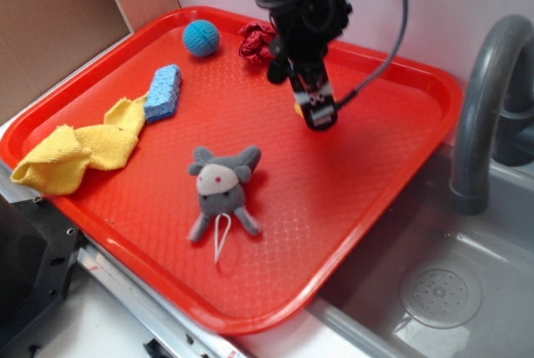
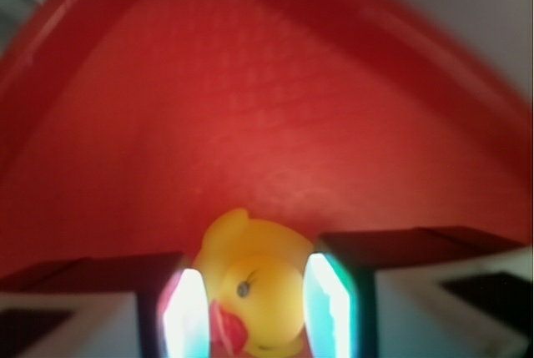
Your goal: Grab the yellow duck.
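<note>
The red tray [image 1: 392, 166] has a raised rim all round; its far edge sits by the wall, its right edge by the sink [image 1: 467, 291] w/ a grey tap [image 1: 484, 99]. Lots of bare tray in the middle, the right part & the near right corner. By the left edge lies a yellow cloth [image 1: 75, 153], touching a blue sponge [image 1: 163, 93]. Near the far edge are a blue ball [image 1: 201, 37] & a red toy [image 1: 257, 41]. A grey plush toy [image 1: 221, 189] lies near the tray's middle. The gripper [image 1: 315, 114] hangs low over the far-right part of the tray. In the wrist view the yellow duck [image 2: 250, 287] sits between its two fingers [image 2: 182, 312], which are close on each side of it & look to be pinching it. Duck's beak points down toward the camera.
</note>
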Controlling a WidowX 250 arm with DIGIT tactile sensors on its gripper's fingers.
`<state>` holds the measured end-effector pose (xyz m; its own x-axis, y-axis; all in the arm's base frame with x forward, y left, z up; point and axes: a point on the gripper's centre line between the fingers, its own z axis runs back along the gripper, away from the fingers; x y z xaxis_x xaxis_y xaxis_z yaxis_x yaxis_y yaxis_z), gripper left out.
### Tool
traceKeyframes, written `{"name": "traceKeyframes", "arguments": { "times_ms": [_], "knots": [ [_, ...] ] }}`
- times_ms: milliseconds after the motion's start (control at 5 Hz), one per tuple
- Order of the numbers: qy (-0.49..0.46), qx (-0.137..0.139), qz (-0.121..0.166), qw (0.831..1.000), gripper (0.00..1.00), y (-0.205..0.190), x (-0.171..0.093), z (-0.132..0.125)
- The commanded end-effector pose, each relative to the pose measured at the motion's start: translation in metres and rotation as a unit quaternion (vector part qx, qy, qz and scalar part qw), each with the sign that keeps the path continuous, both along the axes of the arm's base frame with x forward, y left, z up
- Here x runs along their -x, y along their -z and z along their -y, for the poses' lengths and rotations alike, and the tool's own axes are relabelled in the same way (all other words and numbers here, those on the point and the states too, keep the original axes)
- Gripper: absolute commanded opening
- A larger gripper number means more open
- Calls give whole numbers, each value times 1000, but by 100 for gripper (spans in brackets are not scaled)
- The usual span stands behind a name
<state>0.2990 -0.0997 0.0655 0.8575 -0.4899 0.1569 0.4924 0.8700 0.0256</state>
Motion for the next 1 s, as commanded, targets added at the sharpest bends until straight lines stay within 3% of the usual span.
{"name": "traceKeyframes", "arguments": {
  "times_ms": [0, 200, 400, 800],
  "knots": [
    [-181, 73, -9, 981, 0, -94, 28, -38],
    [-246, 92, 1, 965, 0, -129, 57, -58],
    [-301, 98, -28, 948, 0, -149, 77, -72],
    [-342, 58, -62, 936, 0, -146, 77, -79]
  ]
}}
